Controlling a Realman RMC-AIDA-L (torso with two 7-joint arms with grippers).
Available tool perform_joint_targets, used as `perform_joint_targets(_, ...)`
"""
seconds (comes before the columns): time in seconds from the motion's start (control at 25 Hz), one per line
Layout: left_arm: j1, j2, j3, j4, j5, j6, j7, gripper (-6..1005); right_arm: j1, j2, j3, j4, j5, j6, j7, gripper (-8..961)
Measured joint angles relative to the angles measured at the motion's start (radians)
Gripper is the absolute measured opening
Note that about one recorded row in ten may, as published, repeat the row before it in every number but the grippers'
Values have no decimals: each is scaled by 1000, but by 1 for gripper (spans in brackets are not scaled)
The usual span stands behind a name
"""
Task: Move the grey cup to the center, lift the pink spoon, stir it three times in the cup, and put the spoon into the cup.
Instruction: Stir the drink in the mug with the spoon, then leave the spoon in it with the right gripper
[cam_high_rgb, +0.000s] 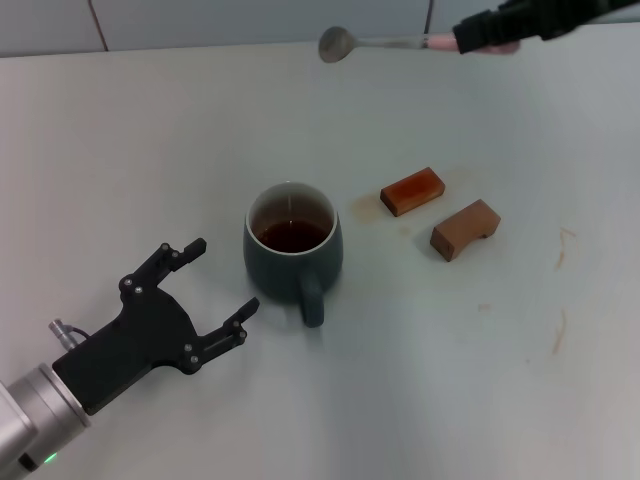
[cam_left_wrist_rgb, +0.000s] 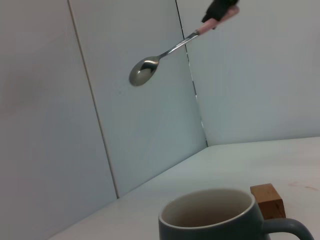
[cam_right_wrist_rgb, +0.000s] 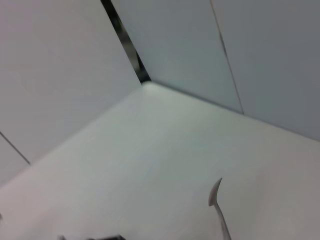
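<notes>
The cup (cam_high_rgb: 293, 252) stands near the middle of the table (cam_high_rgb: 150, 150), upright, with brown liquid inside and its handle turned toward the robot. The left gripper (cam_high_rgb: 222, 280) rests just beside it, on the robot's left, with its fingers spread and nothing held; it is not touching the cup. The spoon (cam_high_rgb: 385, 43) is held high above the far side of the table, well apart from the cup, tilted, its metal bowl lower than the handle and pointing toward the robot's left. It is gripped at the pink handle end by the right gripper (cam_high_rgb: 487, 38), whose fingers are clenched on it.

The spoon is judged light, stiff and slim; the smooth handle could be expected to twist in a pinch, so the hold near the handle's end is best kept firm, leaving the bowl and neck free to dip. The cup is judged heavy, hard and breakable, with liquid that may slosh, so gentle stirring is called for. Two wooden blocks (cam_high_rgb: 411, 190) lie to the cup's right.
</notes>
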Motion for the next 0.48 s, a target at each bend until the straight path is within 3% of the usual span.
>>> perform_joint_targets(0.24, -6, 1, 1, 4, -2, -5, 1, 860, 161, -15, -50, 19, -137, -29, 68, 118)
perform_joint_targets(0.48, -7, 2, 1, 7, -6, -4, 3, 860, 312, -20, -67, 139, -253, -52, 77, 118)
